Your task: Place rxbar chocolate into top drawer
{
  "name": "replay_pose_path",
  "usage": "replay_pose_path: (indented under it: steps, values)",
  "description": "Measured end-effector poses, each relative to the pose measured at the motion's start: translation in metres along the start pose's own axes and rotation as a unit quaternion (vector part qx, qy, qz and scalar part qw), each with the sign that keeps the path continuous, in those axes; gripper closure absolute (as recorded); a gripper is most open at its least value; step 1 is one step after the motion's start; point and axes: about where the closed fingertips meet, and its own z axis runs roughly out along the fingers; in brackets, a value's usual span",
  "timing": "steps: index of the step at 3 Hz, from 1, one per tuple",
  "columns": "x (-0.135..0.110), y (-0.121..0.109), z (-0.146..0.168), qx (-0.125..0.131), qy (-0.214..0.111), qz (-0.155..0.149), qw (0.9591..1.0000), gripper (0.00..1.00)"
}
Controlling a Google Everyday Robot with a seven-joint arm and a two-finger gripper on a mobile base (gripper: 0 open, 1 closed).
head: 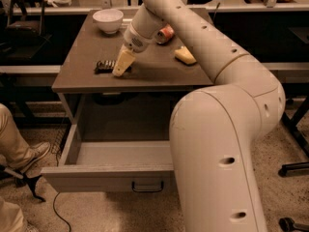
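The rxbar chocolate (105, 65), a small dark bar with pale lettering, lies on the brown tabletop (149, 71) near its front left. My gripper (120, 67) reaches down to the tabletop at the bar's right end, its pale fingers beside or touching the bar. The top drawer (111, 170) below the tabletop is pulled out wide, its grey box empty, with a dark loop handle (147, 186) on the front panel. My large pale arm fills the right half of the view and hides the drawer's right side.
A white bowl (107, 20) stands at the table's back left. A crushed red can (165, 34) and a yellow sponge (185, 55) lie to the right of my gripper. A person's leg and shoe (21, 151) are at the left, by the drawer.
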Motion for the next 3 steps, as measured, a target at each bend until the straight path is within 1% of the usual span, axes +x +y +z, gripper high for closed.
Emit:
replay_pose_path:
  steps: [1, 2, 3]
  values:
    - [-0.001, 0.0, -0.002, 0.0, 0.0, 0.0, 1.0, 0.88]
    - [-0.002, 0.0, -0.002, 0.0, 0.0, 0.0, 1.0, 1.0]
    - [-0.01, 0.006, -0.035, 0.028, -0.041, -0.008, 0.9987, 1.0]
